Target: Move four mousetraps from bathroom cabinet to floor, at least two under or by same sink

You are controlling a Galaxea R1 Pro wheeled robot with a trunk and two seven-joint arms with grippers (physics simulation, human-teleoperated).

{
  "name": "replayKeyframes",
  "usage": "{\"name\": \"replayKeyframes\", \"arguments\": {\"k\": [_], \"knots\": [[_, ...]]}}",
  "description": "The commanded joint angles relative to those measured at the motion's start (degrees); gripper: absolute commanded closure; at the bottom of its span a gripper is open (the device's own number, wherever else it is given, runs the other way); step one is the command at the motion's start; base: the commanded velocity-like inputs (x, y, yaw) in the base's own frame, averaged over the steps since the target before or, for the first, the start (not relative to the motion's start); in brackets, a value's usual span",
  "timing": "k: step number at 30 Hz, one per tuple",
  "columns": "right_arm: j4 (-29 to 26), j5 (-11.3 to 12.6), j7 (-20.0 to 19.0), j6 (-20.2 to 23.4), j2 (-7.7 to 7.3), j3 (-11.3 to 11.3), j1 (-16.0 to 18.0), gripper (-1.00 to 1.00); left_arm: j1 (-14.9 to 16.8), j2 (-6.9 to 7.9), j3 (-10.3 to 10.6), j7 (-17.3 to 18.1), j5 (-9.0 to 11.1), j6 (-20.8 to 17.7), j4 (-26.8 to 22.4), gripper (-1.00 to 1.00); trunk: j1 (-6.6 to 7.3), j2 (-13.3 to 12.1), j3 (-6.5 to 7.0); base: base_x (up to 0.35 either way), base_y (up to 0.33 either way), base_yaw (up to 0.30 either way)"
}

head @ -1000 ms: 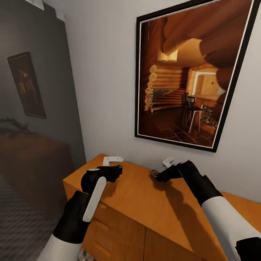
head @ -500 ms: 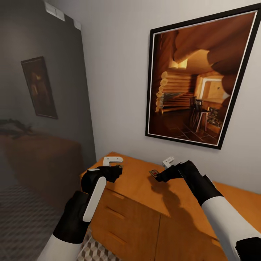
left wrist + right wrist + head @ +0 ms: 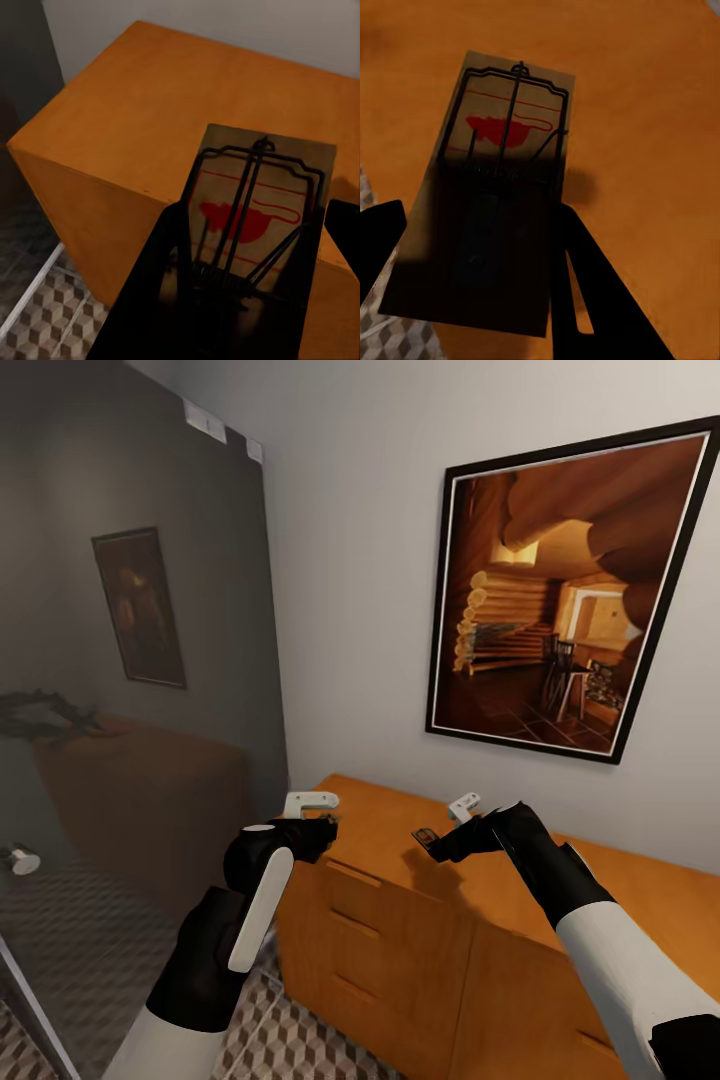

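One mousetrap (image 3: 255,217) clamped between the closed fingers of the left gripper (image 3: 318,826), a second mousetrap (image 3: 499,187) pinched likewise in the right gripper (image 3: 432,842). Both carried above the cabinet (image 3: 420,940), long axes running straight out along the fingers. Tiled floor (image 3: 300,1040) down and to the left, nearer the left arm. Wire spring and red print plain in the wrist views; mere dark specks in the head view.
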State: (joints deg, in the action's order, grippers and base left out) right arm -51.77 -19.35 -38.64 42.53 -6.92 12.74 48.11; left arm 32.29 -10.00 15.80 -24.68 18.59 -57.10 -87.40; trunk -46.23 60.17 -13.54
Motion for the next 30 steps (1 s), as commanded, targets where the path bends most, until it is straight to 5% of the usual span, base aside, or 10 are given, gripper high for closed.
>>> {"name": "replayKeyframes", "arguments": {"k": [1, 30], "knots": [[-0.1, -0.6, -0.5, 0.1, -0.03, 0.1, 0.1, 1.00, 0.1, 0.00, 0.0, -0.6, 0.6, -0.1, 0.0, 1.00, 0.24, -0.4, 0.10, -0.200, 0.244, 0.000], [-0.1, -0.6, -0.5, 0.1, -0.03, 0.1, 0.1, 1.00, 0.1, 0.00, 0.0, -0.6, 0.4, -0.1, 0.0, 1.00, 6.61, -12.0, 5.31, -0.213, 0.239, 0.000]]}}
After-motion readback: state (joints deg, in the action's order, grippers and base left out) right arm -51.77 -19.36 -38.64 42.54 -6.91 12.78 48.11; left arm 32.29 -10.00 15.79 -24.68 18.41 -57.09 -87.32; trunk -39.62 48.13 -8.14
